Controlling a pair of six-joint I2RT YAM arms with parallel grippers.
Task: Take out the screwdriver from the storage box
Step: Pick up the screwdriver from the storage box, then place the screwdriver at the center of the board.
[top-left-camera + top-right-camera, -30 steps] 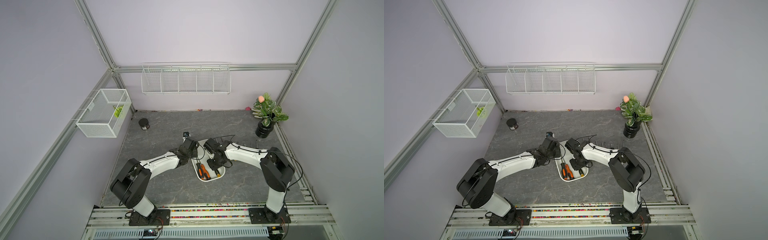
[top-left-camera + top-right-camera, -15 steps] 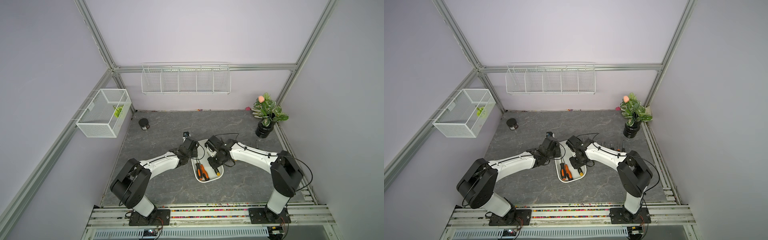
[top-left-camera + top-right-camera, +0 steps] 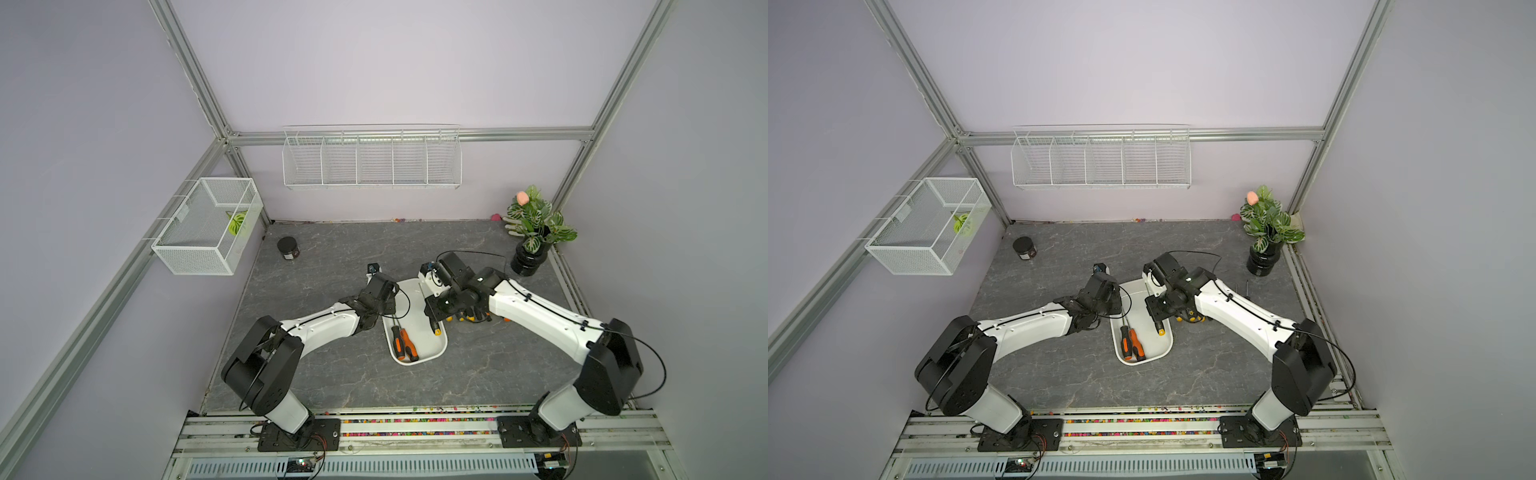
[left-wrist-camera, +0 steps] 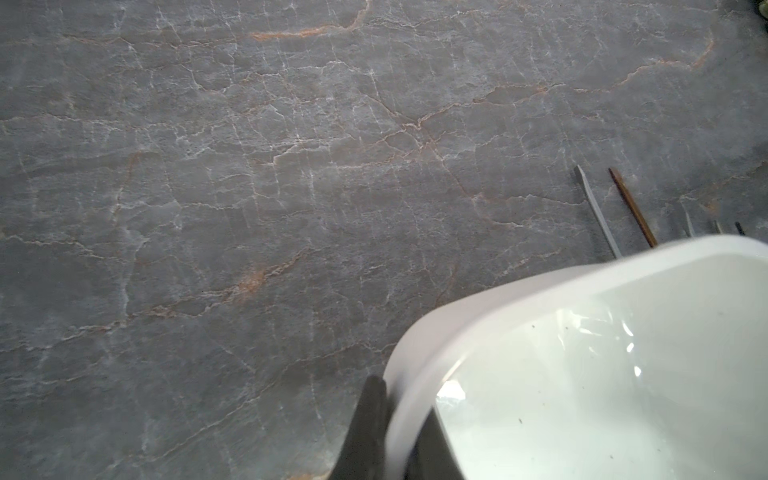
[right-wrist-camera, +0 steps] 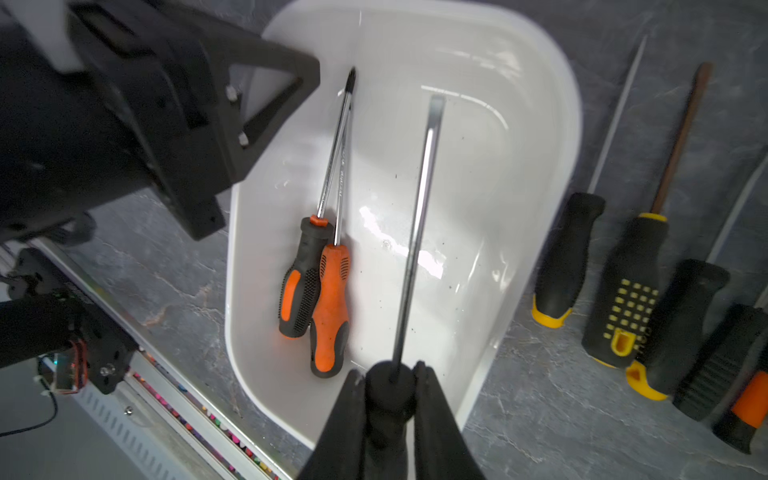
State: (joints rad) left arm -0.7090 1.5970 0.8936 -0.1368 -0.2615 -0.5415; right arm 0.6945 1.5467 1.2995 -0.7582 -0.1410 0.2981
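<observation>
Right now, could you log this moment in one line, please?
left gripper shut on storage box | right gripper shut on screwdriver | two orange screwdrivers inside

R wrist cam: driver (image 5: 415, 232) handle mostly buried in my R gripper (image 5: 388, 370), cut off at frame edge. L wrist cam: box (image 4: 519, 299) only partly in frame; spare drivers (image 4: 596, 208) past its rim show tips only. Both top views: those spares mostly hidden under my R arm (image 3: 540, 311).

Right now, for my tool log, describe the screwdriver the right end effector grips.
Find the white storage box mid-table. Over it the right end effector clamps a black-handled screwdriver. Its long flat-tipped shaft sets it apart from the orange-handled pair lying inside.
</observation>
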